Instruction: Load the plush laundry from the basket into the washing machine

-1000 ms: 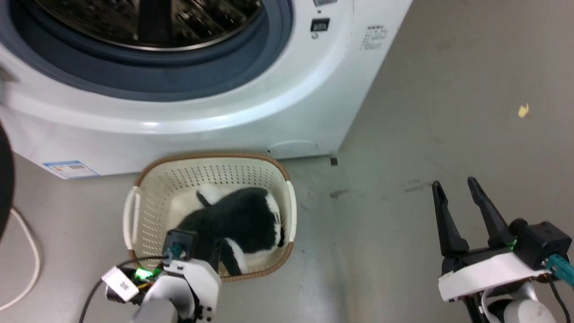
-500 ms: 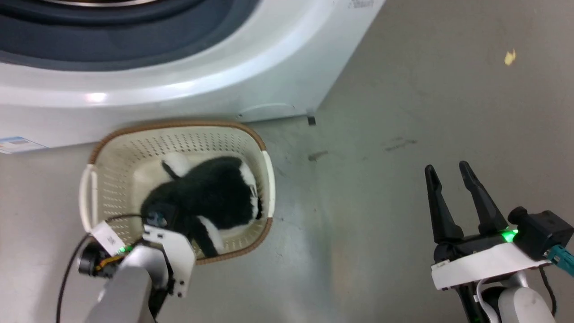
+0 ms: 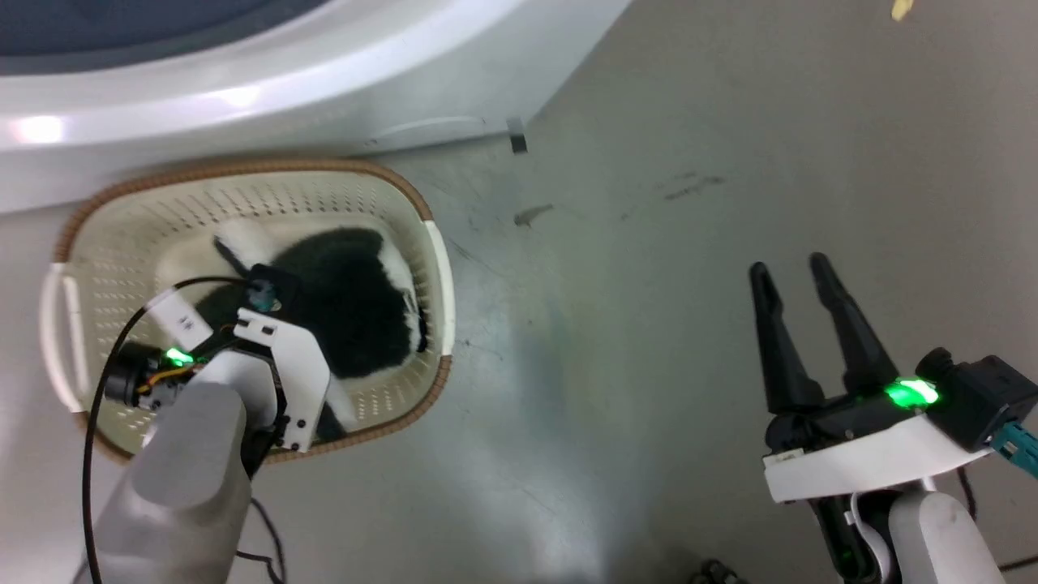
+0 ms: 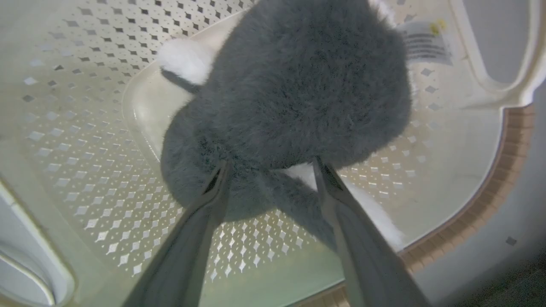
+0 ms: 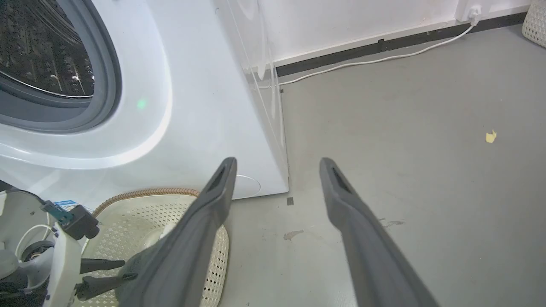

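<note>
plush laundry (image 3: 349,300) lies in the basket (image 3: 243,191), resting on the basket's bottom and leaning toward its right wall. its fur is dark with white patches.

basket stands on the grey floor (image 3: 649,243) just in front of the washing machine (image 3: 243,97); cannot tell if the two touch.

left gripper (image 4: 271,164) is down inside the basket. fingers are spread apart, not clamped. the tips are still above the toy's near edge, with nothing between them.

printed label (image 4: 424,42) sits just beside the toy's far edge; cannot tell whether it belongs to the toy or the basket.

right gripper (image 3: 788,268) hovers over bare floor, well apart from the basket on its right. fingers are wide apart with nothing between them.

right wrist view: the washer's opening shows a grey seal (image 5: 108,85) around a perforated steel drum (image 5: 42,51). a small yellow scrap (image 5: 491,136) lies on the floor, and a white cable (image 5: 384,57) runs along the base of the wall.
</note>
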Motion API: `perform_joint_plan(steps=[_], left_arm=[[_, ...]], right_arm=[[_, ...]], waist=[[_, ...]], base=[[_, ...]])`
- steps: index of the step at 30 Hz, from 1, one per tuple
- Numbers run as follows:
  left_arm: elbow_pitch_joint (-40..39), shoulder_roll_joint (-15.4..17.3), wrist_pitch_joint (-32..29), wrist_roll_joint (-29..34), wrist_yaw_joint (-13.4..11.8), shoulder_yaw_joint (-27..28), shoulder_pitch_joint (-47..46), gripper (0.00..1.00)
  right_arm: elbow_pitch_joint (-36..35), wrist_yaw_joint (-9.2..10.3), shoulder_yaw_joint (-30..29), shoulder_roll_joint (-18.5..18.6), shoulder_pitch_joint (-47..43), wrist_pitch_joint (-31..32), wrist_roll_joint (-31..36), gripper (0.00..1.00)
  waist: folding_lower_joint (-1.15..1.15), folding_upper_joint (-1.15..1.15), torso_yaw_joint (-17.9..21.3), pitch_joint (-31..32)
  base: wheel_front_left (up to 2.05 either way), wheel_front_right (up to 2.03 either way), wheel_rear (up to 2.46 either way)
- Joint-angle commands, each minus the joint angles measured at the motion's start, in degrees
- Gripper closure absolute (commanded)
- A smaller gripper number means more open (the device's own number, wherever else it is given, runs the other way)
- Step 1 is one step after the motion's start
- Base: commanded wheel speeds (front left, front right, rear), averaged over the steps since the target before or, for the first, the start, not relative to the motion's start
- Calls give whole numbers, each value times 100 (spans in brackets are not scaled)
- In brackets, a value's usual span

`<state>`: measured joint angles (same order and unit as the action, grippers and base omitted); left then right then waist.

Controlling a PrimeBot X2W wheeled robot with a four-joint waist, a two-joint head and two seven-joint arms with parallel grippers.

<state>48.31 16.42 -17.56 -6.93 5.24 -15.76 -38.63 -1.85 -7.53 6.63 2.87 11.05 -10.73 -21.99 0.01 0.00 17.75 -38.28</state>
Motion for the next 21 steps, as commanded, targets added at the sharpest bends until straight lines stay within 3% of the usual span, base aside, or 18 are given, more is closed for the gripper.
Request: perform_joint_plan(steps=[1, 11, 21], left_arm=[[140, 91, -130, 44, 26, -148, -190, 0], [385, 573, -591, 39, 94, -854, -867, 0], [777, 810, -760, -103, 123, -1281, -1223, 0]], right_arm=[[-34, 3, 45, 1, 92, -60, -136, 0], [-109, 3, 58, 0, 163, -179, -470, 0], [-80, 4, 96, 0, 216, -299, -757, 0]], waist=[[-1, 0, 125, -171], [-1, 0, 373, -759], [-1, 0, 586, -1236]], base=[[0, 0, 0], [0, 0, 0], [0, 0, 0]])
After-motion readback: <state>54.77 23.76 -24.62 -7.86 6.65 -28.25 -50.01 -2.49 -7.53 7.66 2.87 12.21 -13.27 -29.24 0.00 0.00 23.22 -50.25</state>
